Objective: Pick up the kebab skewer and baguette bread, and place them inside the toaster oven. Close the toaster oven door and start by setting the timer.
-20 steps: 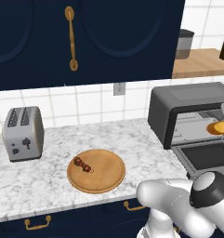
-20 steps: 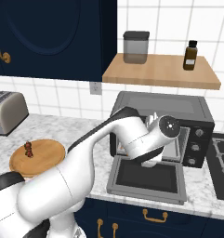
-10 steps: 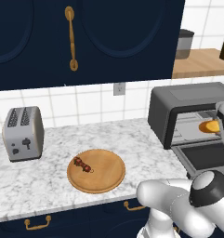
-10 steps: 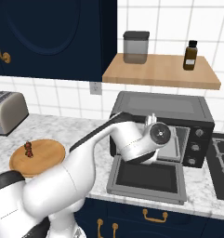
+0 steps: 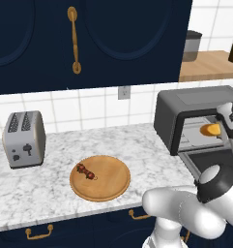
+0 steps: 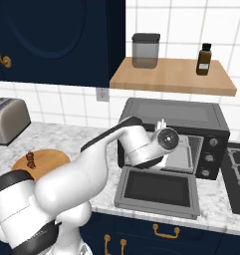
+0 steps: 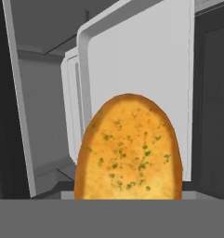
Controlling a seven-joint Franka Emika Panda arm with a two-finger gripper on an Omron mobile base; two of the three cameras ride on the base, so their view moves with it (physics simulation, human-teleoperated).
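At the oven's mouth, the white arm's two-finger gripper carries the stubby golden baguette bread, herb-flecked on its cut face, jaws clamped partway around it, just above the pale metal tray inside the boxy dark grey toaster oven. Below lies the dropped-down toaster oven door, flat and open. If the jaws let go before the loaf is over the tray, I reckon it could tumble onto that door or catch the tray's lip. Farther off, the kebab skewer with dark red chunks waits on the round wooden plate, near the silver two-slot toaster.
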